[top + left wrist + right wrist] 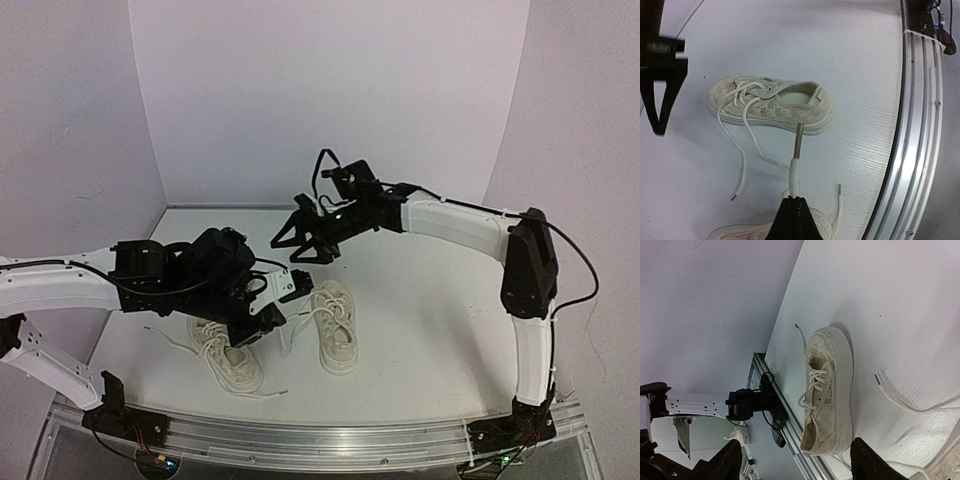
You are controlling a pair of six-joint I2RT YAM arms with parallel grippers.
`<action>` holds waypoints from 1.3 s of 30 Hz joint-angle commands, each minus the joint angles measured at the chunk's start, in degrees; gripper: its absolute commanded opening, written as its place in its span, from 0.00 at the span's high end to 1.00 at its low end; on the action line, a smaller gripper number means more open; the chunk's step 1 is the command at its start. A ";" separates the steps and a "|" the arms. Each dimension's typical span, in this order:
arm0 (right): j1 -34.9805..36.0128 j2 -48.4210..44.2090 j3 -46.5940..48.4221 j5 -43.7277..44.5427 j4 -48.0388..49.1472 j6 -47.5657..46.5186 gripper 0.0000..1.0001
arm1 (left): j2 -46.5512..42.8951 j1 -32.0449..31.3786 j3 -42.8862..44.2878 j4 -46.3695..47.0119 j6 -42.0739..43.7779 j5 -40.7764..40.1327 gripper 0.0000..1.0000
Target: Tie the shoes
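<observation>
Left jaws are pinched shut: the left gripper (794, 212) holds a lace (795, 167) just below its tip, which stands up between the fingers. That lace seems to run back to the right shoe (771, 106), standing upright just beyond. The left shoe (230, 358) sits beside it, partly under the gripper. Both are untied, with laces trailing over the table (430, 330). The right gripper (303, 244) hovers above and behind the pair, jaws wide and holding nothing.

I judge this the opening step: one end is gathered and no crossing or knot is made. Next the right gripper likely needs to come down and pinch that shoe's other loose end (733, 196) so the two can be crossed.

The table is white and faintly grained, with a metal rail (330, 435) along its near edge. Plain pale walls (330, 90) close it in.
</observation>
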 commanded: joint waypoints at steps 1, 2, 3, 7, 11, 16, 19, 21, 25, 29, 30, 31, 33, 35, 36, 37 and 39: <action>-5.86 -10.84 -6.02 1.78 -0.85 -0.55 0.33 | 1.69 6.49 -0.03 7.04 -5.94 1.17 1.00; -6.72 -11.92 -8.68 2.73 -1.66 -1.39 0.37 | 2.43 9.82 0.45 7.55 -7.52 3.30 1.00; -7.64 -12.53 -10.29 4.22 -2.98 -2.76 0.41 | 3.04 12.30 0.87 8.01 -8.31 6.08 1.00; -7.78 -12.43 -13.96 7.13 -8.44 -9.41 0.53 | 7.85 17.96 4.03 8.99 -8.13 11.67 1.00; -7.78 -12.11 -17.00 7.10 -8.44 -11.97 0.57 | 13.75 23.07 7.83 10.39 -11.04 18.06 1.00; -7.40 -10.56 -18.63 7.84 -8.31 -14.02 0.58 | 19.04 26.93 10.73 14.26 -16.69 22.40 1.00; -6.72 -9.42 -18.72 8.64 -8.14 -15.25 0.60 | 21.57 27.76 12.13 16.69 -19.63 25.10 1.00; -6.30 -8.36 -18.71 9.52 -8.13 -15.92 0.61 | 23.70 27.96 13.20 17.04 -20.71 26.76 1.00; -6.02 -6.82 -19.20 11.26 -8.13 -16.81 0.62 | 26.92 28.50 14.41 18.15 -22.59 28.49 1.00; -5.88 -6.11 -19.20 12.93 -8.13 -17.59 0.63 | 28.51 28.92 14.43 20.18 -24.81 28.81 1.00; -5.86 -5.81 -19.21 13.32 -8.13 -17.76 0.63 | 28.90 29.00 14.49 20.83 -25.48 28.85 1.00; -5.87 -5.43 -19.18 13.55 -8.11 -17.99 0.63 | 29.32 29.11 14.63 21.28 -26.12 28.85 1.00; -5.84 -4.76 -19.09 13.48 -8.04 -18.68 0.64 | 30.26 29.38 14.98 21.76 -27.30 28.66 1.00; -5.64 -4.52 -19.01 12.88 -7.89 -19.28 0.66 | 31.42 29.80 15.38 22.11 -28.77 28.44 1.00; -5.49 -4.62 -19.02 12.49 -7.76 -19.56 0.67 | 32.01 30.04 15.63 22.33 -29.67 28.45 1.00; -5.33 -4.80 -19.08 12.08 -7.64 -19.83 0.68 | 32.61 30.25 16.02 22.58 -30.66 28.63 1.00; -5.16 -5.03 -19.37 10.98 -7.53 -20.33 0.70 | 33.96 30.44 16.99 22.63 -31.70 29.26 1.00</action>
